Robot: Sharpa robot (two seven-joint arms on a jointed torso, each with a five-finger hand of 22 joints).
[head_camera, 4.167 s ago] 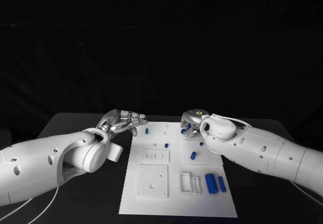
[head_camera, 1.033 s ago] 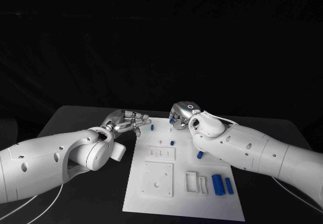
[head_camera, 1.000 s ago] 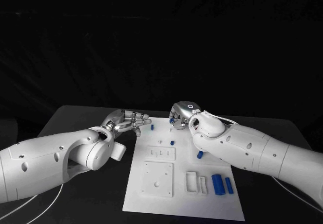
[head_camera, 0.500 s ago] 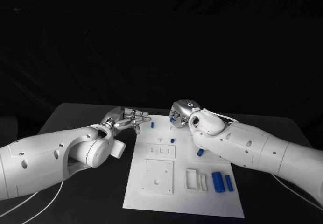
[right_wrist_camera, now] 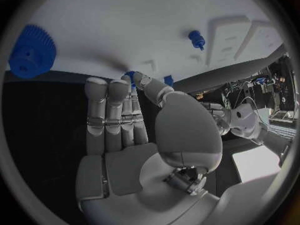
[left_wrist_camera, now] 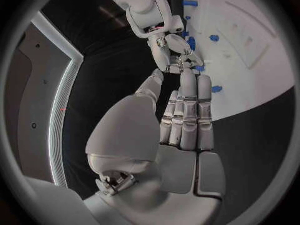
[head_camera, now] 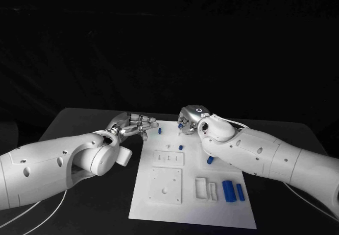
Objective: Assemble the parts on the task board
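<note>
My right hand (head_camera: 189, 119) pinching small blue part (right_wrist_camera: 131, 77) at task board (head_camera: 190, 205) far edge, 12 o'clock. My left hand (head_camera: 133, 125) hovering beside board, 10 o'clock, fingers straight, holding nothing.

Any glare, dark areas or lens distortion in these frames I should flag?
Head view: background all black, task board brightly lit, no blur on the blue parts. Left wrist view: fisheye bends the board's edge; left hand evenly lit. Right wrist view: the right hand casts a soft shadow on the board at its fingertips; the blue gear looks stretched near the rim.
</note>
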